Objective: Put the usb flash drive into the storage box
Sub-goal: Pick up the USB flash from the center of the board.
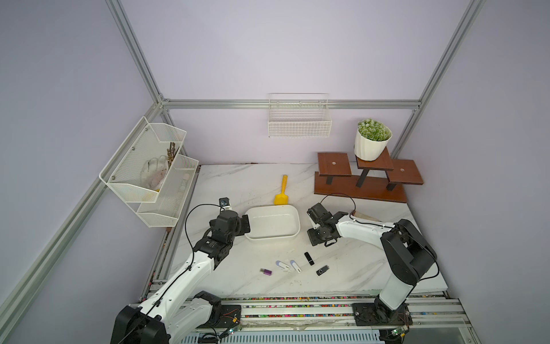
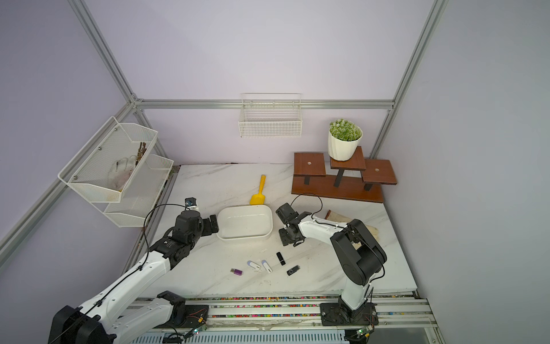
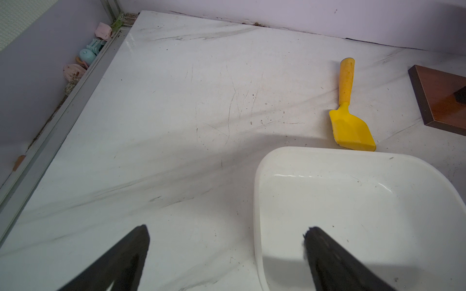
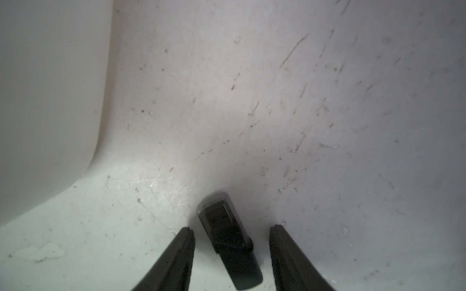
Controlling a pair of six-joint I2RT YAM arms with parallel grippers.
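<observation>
The right end effector (image 4: 232, 228), released, is straddling the usb flash drive (image 4: 220, 219) lying on the table (image 4: 327, 100) just right of the storage box (image 1: 272, 237); it is sitting skewed, so centring before squeezing looks wise.

Clock directions are read in both top views, with the back wall at 12 o'clock.

- White marble-look surface (image 1: 238, 181), with grey veins and fine scratches.
- Yellow scoop (image 1: 282, 190) lying flat, toward 12 o'clock from the surface's middle. Its handle points to 12 o'clock and its blade to 6 o'clock.
- Brown wooden stepped stand (image 1: 360, 190) at 2 o'clock on the surface, with three small platforms.
- White ribbed pot (image 1: 369, 149) holding a green plant, upright on the stand's middle platform.
- White wire-grid basket (image 1: 299, 123) on the back wall at 12 o'clock.
- White mesh two-tier rack (image 1: 128, 166) on the side wall at 9 o'clock, with a pale glove (image 1: 156, 174) in its upper tier.
- Beige cloth item (image 2: 337, 216) at 3 o'clock, partly hidden.
</observation>
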